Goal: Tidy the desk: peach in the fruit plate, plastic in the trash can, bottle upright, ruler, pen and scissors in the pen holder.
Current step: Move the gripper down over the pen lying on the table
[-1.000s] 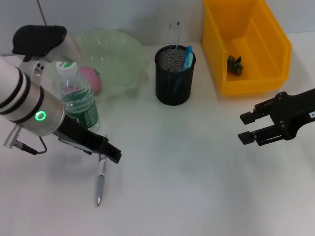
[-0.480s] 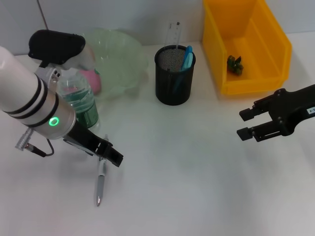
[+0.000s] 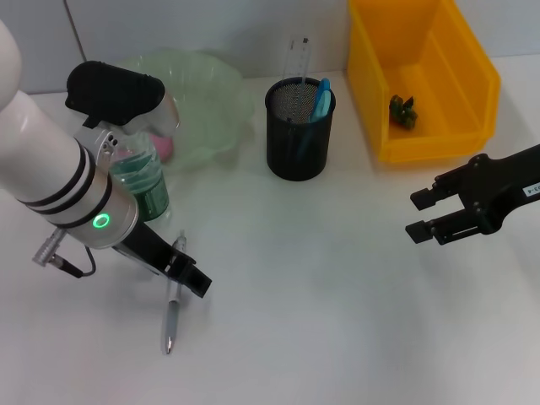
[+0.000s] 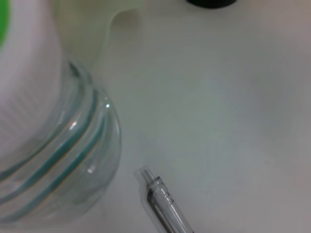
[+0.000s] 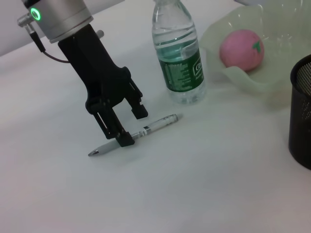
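Observation:
A silver pen (image 3: 171, 308) lies on the white table. My left gripper (image 3: 190, 277) hangs open low over its middle, one finger (image 5: 122, 139) crossing the pen (image 5: 155, 124) and the other finger beside it. Just behind stands the upright water bottle (image 3: 145, 187), also seen close up (image 4: 48, 160). The pink peach (image 5: 241, 47) rests in the pale green fruit plate (image 3: 211, 93). The black mesh pen holder (image 3: 299, 131) holds a clear ruler (image 3: 299, 52) and a blue-handled item (image 3: 321, 97). Green plastic (image 3: 403, 110) lies in the yellow bin (image 3: 422, 148). My right gripper (image 3: 416, 216) hovers open at the right.
The left arm's bulky white forearm (image 3: 51, 177) covers part of the bottle and the plate. The yellow bin stands at the back right, and the pen holder is between it and the plate.
The left arm has swung in and down, carrying its gripper slightly nearer along the pen. The right gripper has barely moved.

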### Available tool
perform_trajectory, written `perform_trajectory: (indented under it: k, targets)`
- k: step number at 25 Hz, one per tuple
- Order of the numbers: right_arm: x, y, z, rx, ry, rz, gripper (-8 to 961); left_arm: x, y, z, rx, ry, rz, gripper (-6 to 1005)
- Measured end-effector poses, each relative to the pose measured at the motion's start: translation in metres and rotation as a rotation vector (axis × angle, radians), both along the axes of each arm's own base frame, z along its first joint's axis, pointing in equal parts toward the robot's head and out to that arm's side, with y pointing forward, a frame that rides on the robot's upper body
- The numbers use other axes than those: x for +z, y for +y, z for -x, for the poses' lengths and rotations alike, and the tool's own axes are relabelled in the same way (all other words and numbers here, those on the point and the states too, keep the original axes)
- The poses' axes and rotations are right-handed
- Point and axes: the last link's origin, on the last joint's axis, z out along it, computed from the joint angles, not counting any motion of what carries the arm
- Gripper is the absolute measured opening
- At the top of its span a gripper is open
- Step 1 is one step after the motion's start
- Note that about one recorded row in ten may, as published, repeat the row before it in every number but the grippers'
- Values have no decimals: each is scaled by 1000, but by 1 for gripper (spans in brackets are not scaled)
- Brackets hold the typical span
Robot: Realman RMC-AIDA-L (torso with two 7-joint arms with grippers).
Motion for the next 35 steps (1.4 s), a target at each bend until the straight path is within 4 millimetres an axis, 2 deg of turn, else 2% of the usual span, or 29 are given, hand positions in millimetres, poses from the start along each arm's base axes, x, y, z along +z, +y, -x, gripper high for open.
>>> perform_trajectory:
  k: [35]
  targets:
    - [1, -4, 7, 27, 27, 20, 604, -2, -4, -5, 2, 24, 47, 776]
